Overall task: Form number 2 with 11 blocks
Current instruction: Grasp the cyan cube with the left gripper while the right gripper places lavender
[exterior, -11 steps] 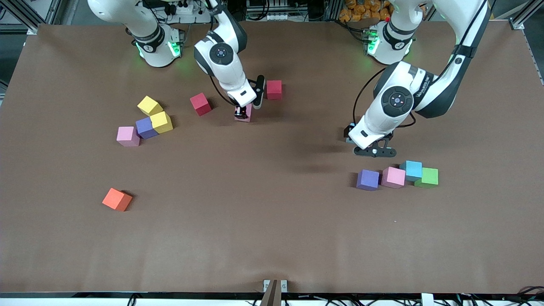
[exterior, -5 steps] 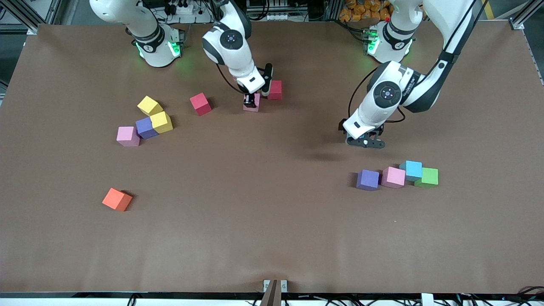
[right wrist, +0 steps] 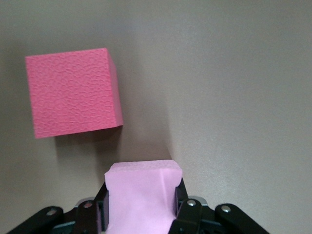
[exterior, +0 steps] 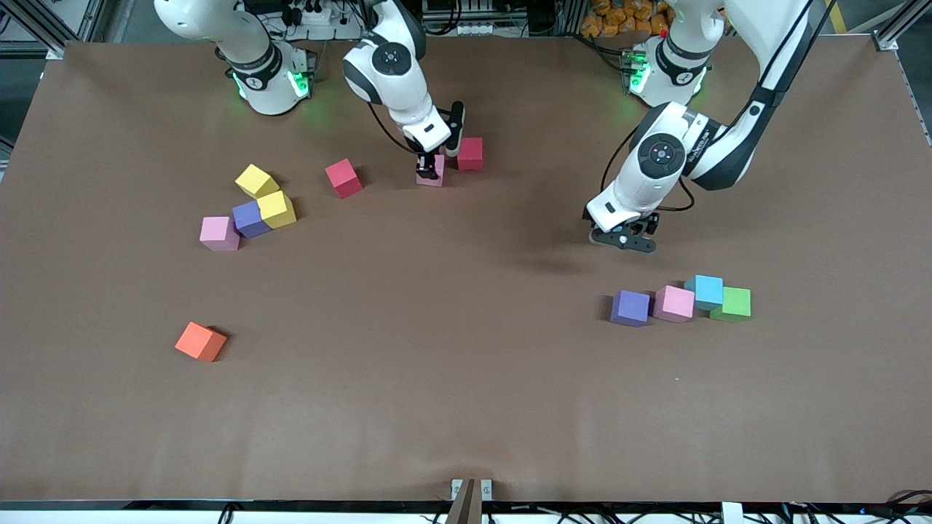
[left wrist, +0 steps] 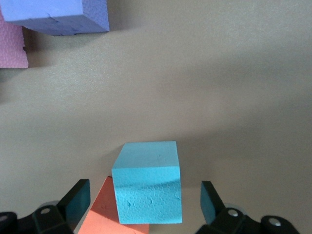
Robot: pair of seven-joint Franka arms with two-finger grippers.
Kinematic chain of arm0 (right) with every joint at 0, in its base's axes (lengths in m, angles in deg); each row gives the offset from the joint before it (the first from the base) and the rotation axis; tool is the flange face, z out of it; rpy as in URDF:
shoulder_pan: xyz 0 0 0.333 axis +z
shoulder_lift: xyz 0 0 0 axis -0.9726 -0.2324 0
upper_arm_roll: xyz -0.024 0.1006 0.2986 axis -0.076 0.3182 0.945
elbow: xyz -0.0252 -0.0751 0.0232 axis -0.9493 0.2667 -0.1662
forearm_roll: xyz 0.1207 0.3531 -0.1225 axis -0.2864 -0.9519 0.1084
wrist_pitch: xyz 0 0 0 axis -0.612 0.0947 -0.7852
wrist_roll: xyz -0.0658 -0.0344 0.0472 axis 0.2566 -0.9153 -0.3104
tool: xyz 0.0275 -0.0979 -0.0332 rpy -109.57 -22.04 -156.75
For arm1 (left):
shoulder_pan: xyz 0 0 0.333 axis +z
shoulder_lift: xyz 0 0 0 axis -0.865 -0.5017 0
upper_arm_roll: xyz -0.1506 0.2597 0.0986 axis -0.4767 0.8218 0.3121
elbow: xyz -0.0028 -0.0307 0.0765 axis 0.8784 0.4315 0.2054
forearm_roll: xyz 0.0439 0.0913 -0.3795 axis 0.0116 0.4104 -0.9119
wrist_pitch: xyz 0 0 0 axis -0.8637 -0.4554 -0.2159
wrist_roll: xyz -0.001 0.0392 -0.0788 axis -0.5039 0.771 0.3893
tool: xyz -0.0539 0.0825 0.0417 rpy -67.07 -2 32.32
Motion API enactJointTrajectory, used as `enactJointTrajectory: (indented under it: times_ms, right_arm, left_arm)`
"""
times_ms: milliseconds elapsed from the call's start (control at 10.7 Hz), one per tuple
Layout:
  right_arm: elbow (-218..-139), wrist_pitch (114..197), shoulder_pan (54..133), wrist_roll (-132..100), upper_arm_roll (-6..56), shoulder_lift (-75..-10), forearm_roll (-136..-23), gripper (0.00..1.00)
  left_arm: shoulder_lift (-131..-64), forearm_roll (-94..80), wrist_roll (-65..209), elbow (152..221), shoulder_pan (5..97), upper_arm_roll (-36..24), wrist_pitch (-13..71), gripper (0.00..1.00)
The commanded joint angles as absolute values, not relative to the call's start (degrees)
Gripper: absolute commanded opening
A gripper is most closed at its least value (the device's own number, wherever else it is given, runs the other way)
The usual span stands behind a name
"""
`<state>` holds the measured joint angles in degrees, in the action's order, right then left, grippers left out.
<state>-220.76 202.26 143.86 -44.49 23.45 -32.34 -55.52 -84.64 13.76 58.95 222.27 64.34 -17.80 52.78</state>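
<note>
Right gripper (exterior: 429, 169): your right arm's fingers are clamped on a pink cube (exterior: 434, 172), squeezing its sides in; in the right wrist view the cube (right wrist: 142, 195) sits between the fingers (right wrist: 187, 207), just beside a red cube (right wrist: 73, 99).
Left gripper (exterior: 625, 240): your left arm's fingers (left wrist: 210, 200) are spread wide and grip nothing; a light blue cube (left wrist: 147, 182) sits between them without touching either, with an orange cube (left wrist: 109, 212) tucked against it.
Red cubes: one (exterior: 470, 153) is right next to the held pink cube, toward the left arm's end; the other (exterior: 343, 178) lies apart from it, toward the right arm's end.
Cluster at the right arm's end: two yellow cubes (exterior: 256, 180) (exterior: 277, 209), a purple one (exterior: 250, 218) and a pink one (exterior: 219, 233) sit touching.
Lone orange cube (exterior: 200, 341): well apart, nearer the front camera than that cluster.
Row at the left arm's end: purple (exterior: 630, 308), pink (exterior: 673, 303), light blue (exterior: 705, 291) and green (exterior: 732, 303) cubes, side by side.
Number 2: you have no digit laid out on the tabletop (exterior: 466, 407); the cubes lie scattered.
</note>
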Motion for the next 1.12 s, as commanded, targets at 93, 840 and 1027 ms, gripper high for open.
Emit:
enactJointTrajectory:
  times_ms: [93, 840, 1027]
  right_arm:
    - [-223.6, 206.9, 148.2, -43.4, 24.6, -29.9, -62.7, 0.18]
    - [-223.6, 209.9, 150.0, -43.5, 24.6, -32.6, -62.7, 0.18]
    - [-223.6, 210.4, 150.0, -43.4, 24.6, -33.2, -62.8, 0.18]
  left_arm:
    - [-85.2, 15.0, 59.6, 225.2, 65.2, -18.4, 56.9, 1.00]
    - [-87.9, 17.9, 59.8, 225.0, 68.4, -18.3, 57.5, 0.76]
    - [-88.0, 17.8, 58.9, 224.8, 68.7, -18.4, 57.4, 0.43]
